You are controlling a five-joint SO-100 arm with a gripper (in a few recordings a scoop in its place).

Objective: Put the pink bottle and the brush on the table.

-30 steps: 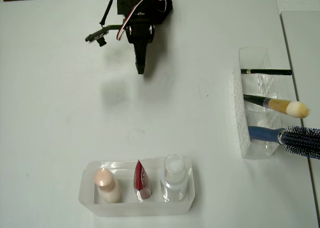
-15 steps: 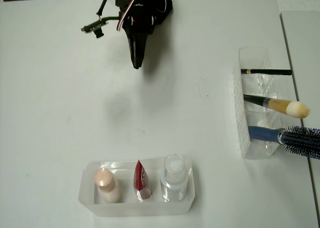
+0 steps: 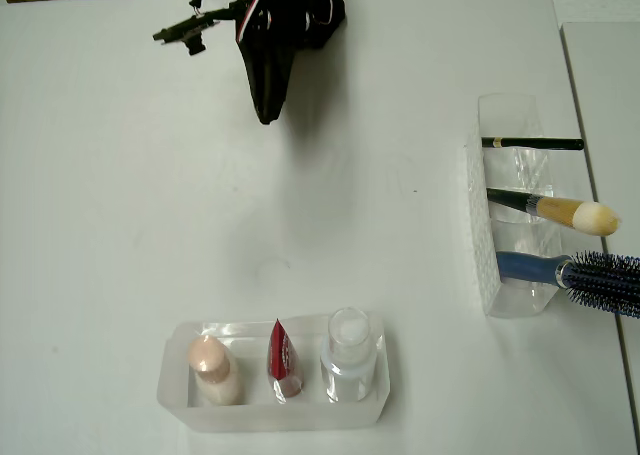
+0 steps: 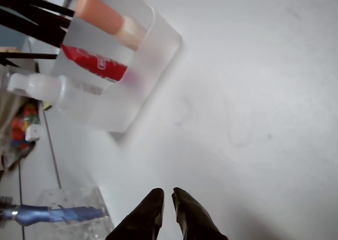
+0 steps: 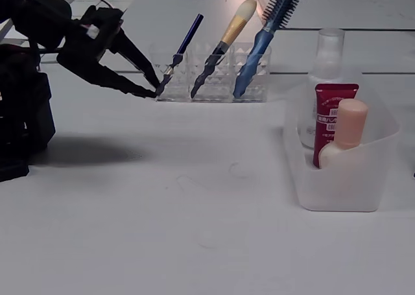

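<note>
The tool [image 3: 266, 113] has moved back toward the arm's base during the last second: in the overhead view its tip was lower over the surface [image 3: 120, 225] before, and now it sits higher in the picture, close to the black body of the arm. It is also lifted, as the fixed view shows it [image 5: 150, 87] hanging above the surface with nothing in it. In the wrist view the two fingers [image 4: 150, 211] are nearly together, with only a thin gap between them, and they hold nothing.

The pink bottle [image 3: 211, 368] stands upright in the left compartment of the frosted tray [image 3: 175, 400] at the bottom of the overhead view. Next to it is a red tube [image 3: 284, 359], and then a clear bottle [image 3: 349, 356] with a white cap. The brush [image 3: 565, 213] leans in the middle slot of the clear holder [image 3: 483, 225] at the right, between a thin black stick [image 3: 535, 143] and a blue hairbrush [image 3: 590, 275].

I think this pull-back means that no grasp has begun yet. Both things are not yet taken out of their containers, so the whole task is still ahead. The tool is well apart from the tray and from the holder. It will probably need to open wider and then reach forward to one of them, likely from above, because the neighbours stand very close.
</note>
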